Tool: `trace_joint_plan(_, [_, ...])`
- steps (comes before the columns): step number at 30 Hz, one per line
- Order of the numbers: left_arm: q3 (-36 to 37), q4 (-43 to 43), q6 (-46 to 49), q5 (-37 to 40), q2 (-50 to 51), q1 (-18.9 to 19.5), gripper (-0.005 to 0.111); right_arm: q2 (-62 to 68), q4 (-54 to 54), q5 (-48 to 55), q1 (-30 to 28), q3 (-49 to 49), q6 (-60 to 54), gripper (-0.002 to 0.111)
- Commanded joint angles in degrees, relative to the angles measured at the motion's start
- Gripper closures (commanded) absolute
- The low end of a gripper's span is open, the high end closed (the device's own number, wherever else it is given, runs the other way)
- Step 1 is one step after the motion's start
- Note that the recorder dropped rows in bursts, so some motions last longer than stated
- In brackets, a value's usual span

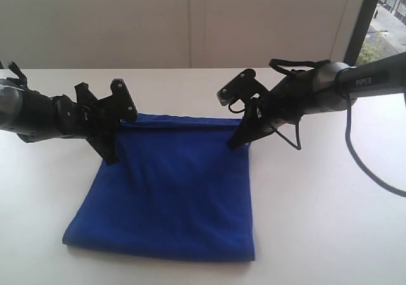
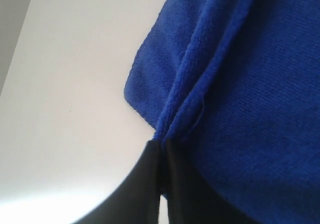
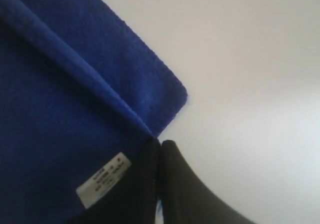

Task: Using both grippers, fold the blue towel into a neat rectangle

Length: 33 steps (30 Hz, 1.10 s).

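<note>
Two pinches, one per arm. Left gripper (image 1: 109,153) had its fingers (image 2: 142,184) pressed together on a bunched fold of the blue towel (image 1: 171,196), nipped right at the tips at the far left corner. Right gripper (image 1: 236,142) was likewise closed, finger pads (image 3: 192,184) tight against each other with the far right corner of the cloth caught at the tips. White tag (image 3: 103,180) sat just beside that grip, print too small to read. Far edge of the towel ran taut and roughly level between the two grips, raised off the table (image 1: 317,221). From there the cloth sloped down toward the camera and lay flat on the white surface, near edge rounded, near left corner flaring out a bit wider than the right. Both wrist views showed a second layer past the pinched edge, its rounded corner showing against the white table. Arms came in from either side, both angled down to the cloth. Black cable (image 1: 365,161) hung from the right arm and looped over the table on the right, well apart from the towel. Pale wall (image 1: 190,18) behind, strip of window (image 1: 390,12) at the top right.
</note>
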State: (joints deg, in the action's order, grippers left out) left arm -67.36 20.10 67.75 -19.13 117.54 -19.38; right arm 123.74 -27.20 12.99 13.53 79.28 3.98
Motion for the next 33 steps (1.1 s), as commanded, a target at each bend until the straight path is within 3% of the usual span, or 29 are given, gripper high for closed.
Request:
trace_joint_plan(1, [-0.04, 0.57, -0.23, -0.85, 0.06, 0.26, 0.107, 1.41, -0.84, -0.09, -1.04, 0.16, 0.47, 0.108])
trace_joint_plan(7, [-0.04, 0.59, -0.23, -0.85, 0.06, 0.26, 0.103, 1.93, -0.84, -2.8, -1.04, 0.16, 0.47, 0.105])
trace_joint_plan(11, [-0.04, 0.59, -0.23, -0.85, 0.06, 0.26, 0.073, 1.93, -0.84, -3.44, -1.04, 0.16, 0.47, 0.084])
trace_joint_plan(15, [-0.04, 0.59, -0.23, -2.69, 0.06, 0.26, 0.04, 1.93, -1.69, -3.44, -1.04, 0.16, 0.47, 0.052])
trace_joint_plan(17, [-0.04, 0.59, -0.23, -4.24, 0.06, 0.26, 0.032, 1.93, -2.46, -3.44, -1.04, 0.16, 0.47, 0.045])
trace_joint_plan(26, [-0.04, 1.99, -0.23, -7.68, -2.97, 0.26, 0.03, -2.85, -5.69, -2.8, -1.04, 0.35, 0.13, 0.044])
trace_joint_plan(33, [-0.04, 4.81, -0.23, -7.64, -7.94, 0.26, 0.033, -7.77, -10.71, 3.45, -1.04, 3.46, 0.25, 0.044])
